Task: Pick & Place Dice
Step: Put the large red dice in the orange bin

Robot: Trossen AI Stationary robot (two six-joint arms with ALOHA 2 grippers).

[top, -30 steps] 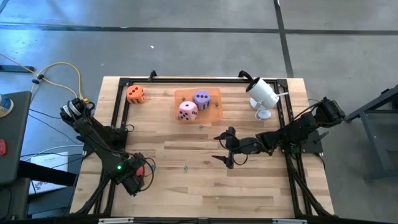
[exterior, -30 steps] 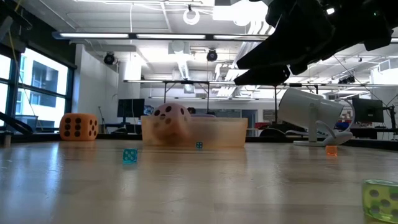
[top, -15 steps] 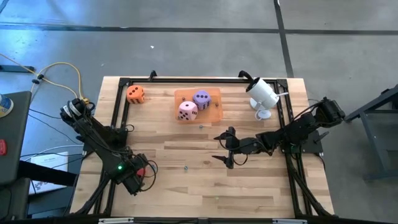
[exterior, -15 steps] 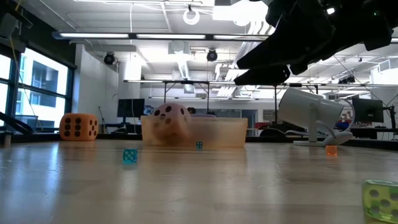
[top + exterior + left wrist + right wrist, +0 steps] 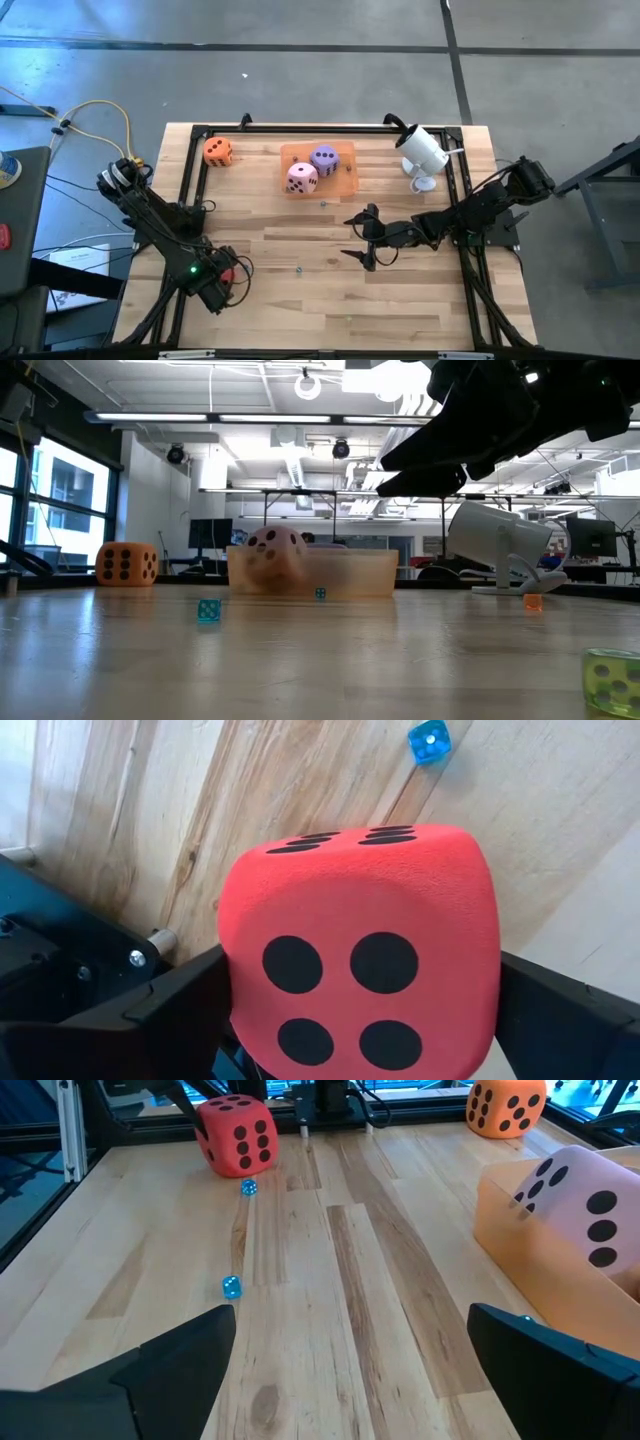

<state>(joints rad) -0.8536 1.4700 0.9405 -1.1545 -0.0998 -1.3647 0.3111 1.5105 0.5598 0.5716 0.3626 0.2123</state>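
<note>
My left gripper stands at the table's near left, pointing down, shut on the red die, which also shows in the right wrist view. The orange die sits on the table at the far left. The pink die and the purple die lie in the translucent orange tray at the far middle. My right gripper hangs open above the table's middle, its fingers toward the left, with nothing between them. My left gripper pinches the red die between its two fingers by two opposite side faces. The fingers come from above, pointing down, and the four-pip face looks up at the wrist. Whether the die's underside rests on the table or hangs just clear, I cannot tell.
A white camera-like device stands at the far right. Small dice lie scattered: three blue, a yellow-green one, an orange one. Black frame rails run along the table's left and right sides.
</note>
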